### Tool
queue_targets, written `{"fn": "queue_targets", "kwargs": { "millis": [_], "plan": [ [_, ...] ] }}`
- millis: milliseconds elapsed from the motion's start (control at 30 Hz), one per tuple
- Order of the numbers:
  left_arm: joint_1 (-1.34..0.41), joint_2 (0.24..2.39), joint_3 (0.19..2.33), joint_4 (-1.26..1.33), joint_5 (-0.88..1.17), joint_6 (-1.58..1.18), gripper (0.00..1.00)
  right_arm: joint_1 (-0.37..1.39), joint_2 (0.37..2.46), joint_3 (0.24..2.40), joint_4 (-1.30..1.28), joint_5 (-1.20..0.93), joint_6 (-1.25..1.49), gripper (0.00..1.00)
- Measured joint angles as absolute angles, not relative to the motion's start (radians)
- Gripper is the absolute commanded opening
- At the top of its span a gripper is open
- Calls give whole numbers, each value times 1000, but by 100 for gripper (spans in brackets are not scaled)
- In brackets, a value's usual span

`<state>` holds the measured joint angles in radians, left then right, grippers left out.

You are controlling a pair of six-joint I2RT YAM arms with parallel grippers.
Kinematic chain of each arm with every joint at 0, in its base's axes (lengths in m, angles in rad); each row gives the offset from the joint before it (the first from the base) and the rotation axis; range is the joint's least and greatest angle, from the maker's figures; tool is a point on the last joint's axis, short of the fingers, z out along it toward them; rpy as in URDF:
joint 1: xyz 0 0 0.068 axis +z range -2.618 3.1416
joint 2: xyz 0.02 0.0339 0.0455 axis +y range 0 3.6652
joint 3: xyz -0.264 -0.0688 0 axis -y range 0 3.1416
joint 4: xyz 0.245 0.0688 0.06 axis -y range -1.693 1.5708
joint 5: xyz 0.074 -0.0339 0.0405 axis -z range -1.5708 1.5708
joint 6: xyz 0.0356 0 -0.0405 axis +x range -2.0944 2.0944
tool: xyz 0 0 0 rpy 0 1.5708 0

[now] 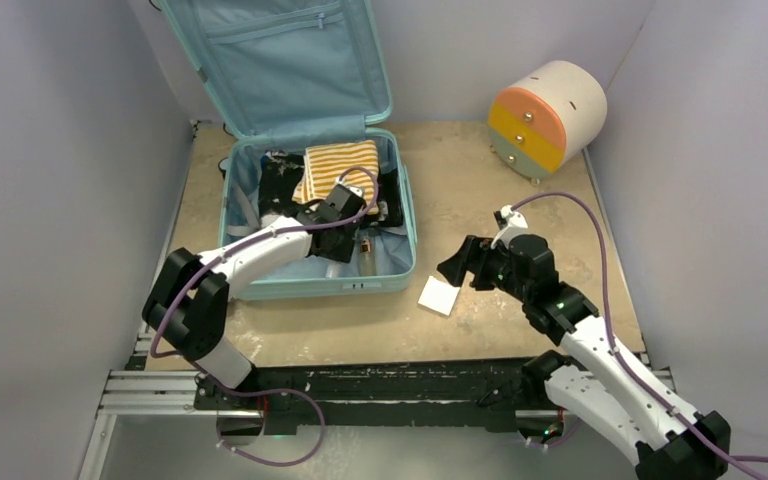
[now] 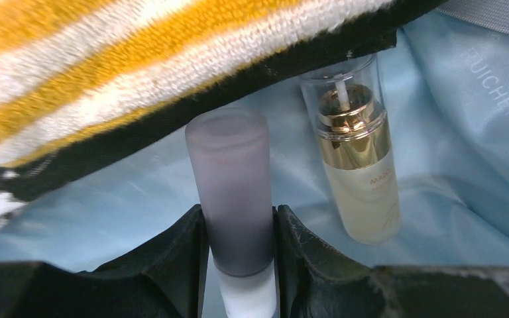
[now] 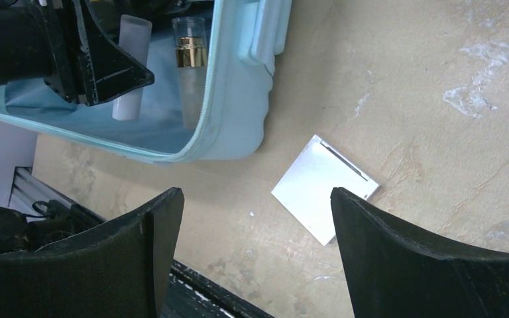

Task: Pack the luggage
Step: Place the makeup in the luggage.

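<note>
Table (image 1: 480, 180): a mottled tan surface between plain pale walls, with both arm bases at its near edge.
Luggage (image 1: 290, 288): a pale teal hard-shell suitcase lying open on the left half of the table. Its lid stands up against the back wall and shows matching lining with a zip pocket.
Drawer unit (image 1: 550, 115): a round cream drum at the far right corner, well apart from the suitcase, with orange, yellow and green fronts.
Left arm: white and black, reaching over the suitcase's near wall into the open half.
Right arm: white and black, bent over the bare table to the right of the suitcase.
Striped towel (image 1: 338, 165): yellow and white, folded in the far part of the open half.
Black cloth (image 1: 280, 185): bunched beside and under the towel, on its left.
White square (image 3: 325, 189): a thin flat packet lying on the table just beside the suitcase's near right corner.
Right gripper (image 3: 257, 199): hovers above the white square with its jaws wide apart and nothing between them.
Left gripper (image 2: 240, 222): jaws narrowed and clamped on either side of the tube.
Pump bottle (image 2: 358, 165): clear cap, gold collar and pale cream body, lying on the blue lining just beside the tube without touching it.
Tube (image 2: 228, 185): frosted grey cap on a white body, pointing toward the towel's edge.
</note>
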<state>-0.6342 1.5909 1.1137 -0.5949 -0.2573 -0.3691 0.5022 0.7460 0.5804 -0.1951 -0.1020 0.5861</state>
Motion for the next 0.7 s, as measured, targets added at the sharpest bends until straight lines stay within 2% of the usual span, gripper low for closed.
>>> {"fn": "queue_targets", "kwargs": {
  "millis": [333,367,400,500,700],
  "plan": [
    [-635,1629,1093,-592,-180,-521,0,502,771,509,-159,-95,606,83],
    [-635,1640,1093,-592,-177,-528,3,502,771,509,-159,-95,608,83],
    [-635,1650,1092,-592,-174,-533,8,502,771,508,-157,-95,609,83],
    [-635,1673,1086,-590,-159,-540,31,502,771,504,-152,-95,611,83],
    [-635,1673,1084,-585,-140,-538,61,502,792,499,-152,-95,611,85]
  ]
}}
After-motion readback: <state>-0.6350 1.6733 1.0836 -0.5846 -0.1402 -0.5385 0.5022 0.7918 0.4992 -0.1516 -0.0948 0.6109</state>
